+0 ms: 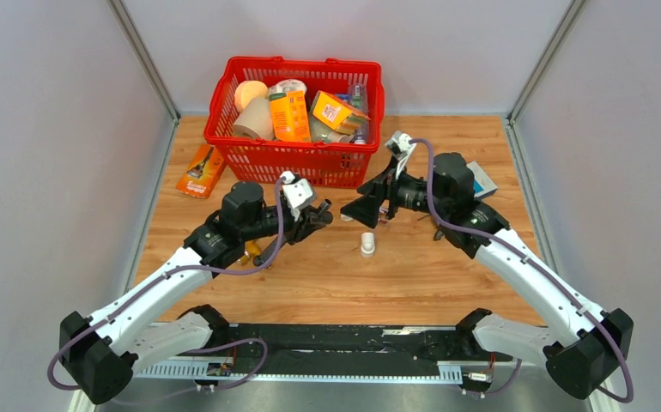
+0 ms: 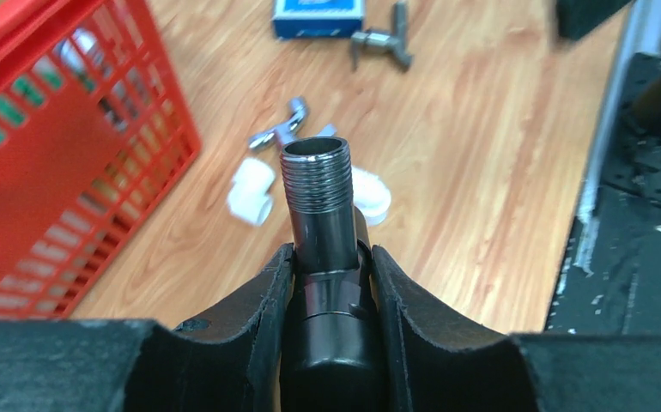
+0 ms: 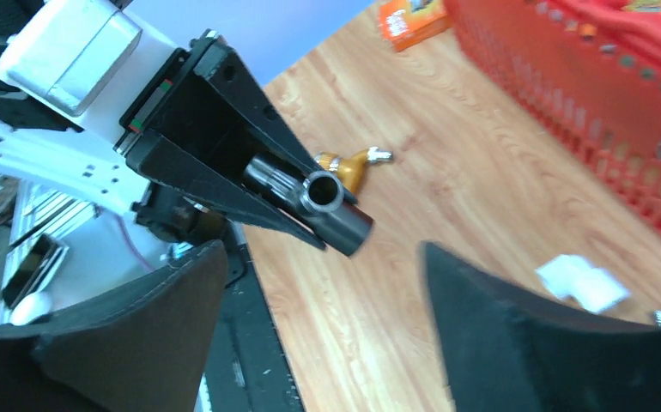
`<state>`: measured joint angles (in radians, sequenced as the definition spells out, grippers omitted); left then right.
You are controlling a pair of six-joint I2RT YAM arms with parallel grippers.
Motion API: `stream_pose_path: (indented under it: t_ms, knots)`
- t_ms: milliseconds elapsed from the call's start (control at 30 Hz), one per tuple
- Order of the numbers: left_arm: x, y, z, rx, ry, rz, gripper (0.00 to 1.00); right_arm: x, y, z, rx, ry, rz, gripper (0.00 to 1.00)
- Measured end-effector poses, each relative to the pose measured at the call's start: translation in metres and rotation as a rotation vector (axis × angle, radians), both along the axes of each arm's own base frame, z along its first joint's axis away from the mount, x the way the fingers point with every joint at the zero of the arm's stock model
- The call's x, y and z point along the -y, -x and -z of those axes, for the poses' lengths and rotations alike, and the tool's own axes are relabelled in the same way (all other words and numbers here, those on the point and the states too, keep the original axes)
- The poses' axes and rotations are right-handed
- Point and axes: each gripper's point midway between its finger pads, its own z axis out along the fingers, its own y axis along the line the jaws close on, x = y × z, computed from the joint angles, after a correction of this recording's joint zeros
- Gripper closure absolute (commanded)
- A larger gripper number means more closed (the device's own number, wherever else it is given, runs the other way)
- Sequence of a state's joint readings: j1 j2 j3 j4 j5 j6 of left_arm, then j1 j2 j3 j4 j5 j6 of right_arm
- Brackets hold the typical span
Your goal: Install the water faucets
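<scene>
In front of the red basket [image 1: 293,163], above the wooden table [image 1: 327,283], we are seeing the left gripper [image 2: 329,257] clamping a dark grey faucet [image 2: 317,193], its threaded end pointing out past the fingers. Just beside it the right gripper [image 3: 323,257] is hanging with its fingers spread wide, holding nothing. The basket is carrying an orange carton [image 1: 289,116], a paper roll [image 1: 254,120], a peach ball [image 1: 250,93] and a printed box [image 1: 336,110]; whatever is lying beneath them is staying hidden from us. A white elbow fitting [image 1: 367,245] is standing nearer the arms than the basket. The faucet's lower body is disappearing between the jaws.
</scene>
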<state>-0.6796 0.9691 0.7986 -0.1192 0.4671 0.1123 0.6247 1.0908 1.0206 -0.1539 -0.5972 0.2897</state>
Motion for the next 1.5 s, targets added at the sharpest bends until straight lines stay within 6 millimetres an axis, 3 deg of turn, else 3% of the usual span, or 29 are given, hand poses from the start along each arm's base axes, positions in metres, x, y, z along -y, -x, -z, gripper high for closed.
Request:
stream_pose_path:
  t_ms: [167, 333, 567, 733, 833, 933, 1133, 1500]
  knots:
    - [-0.03, -0.024, 0.019, -0.04, -0.089, -0.164, 1.0, 0.027, -0.026, 0.001, -0.016, -0.003, 0.168, 0.0]
    - [-0.051, -0.041, 0.022, -0.047, -0.128, -0.277, 1.0, 0.045, -0.028, 0.021, -0.024, 0.022, 0.263, 0.0]
    - [-0.057, -0.043, 0.02, -0.033, -0.153, -0.291, 1.0, 0.059, -0.04, 0.091, -0.149, 0.208, 0.353, 0.0]
    - [-0.06, -0.042, 0.025, -0.035, -0.182, -0.294, 1.0, 0.067, -0.039, 0.163, -0.308, 0.439, 0.382, 0.16]
    - [-0.062, -0.042, 0.027, -0.036, -0.192, -0.3, 1.0, 0.07, -0.037, 0.195, -0.385, 0.561, 0.397, 0.22]
    - [-0.063, -0.042, 0.028, -0.038, -0.198, -0.303, 1.0, 0.07, -0.034, 0.218, -0.432, 0.656, 0.424, 0.22]
    - [-0.064, -0.043, 0.029, -0.033, -0.205, -0.306, 1.0, 0.059, -0.033, 0.237, -0.434, 0.752, 0.492, 0.3]
    - [-0.065, -0.043, 0.028, -0.026, -0.208, -0.304, 1.0, 0.059, -0.038, 0.273, -0.477, 0.833, 0.565, 0.42]
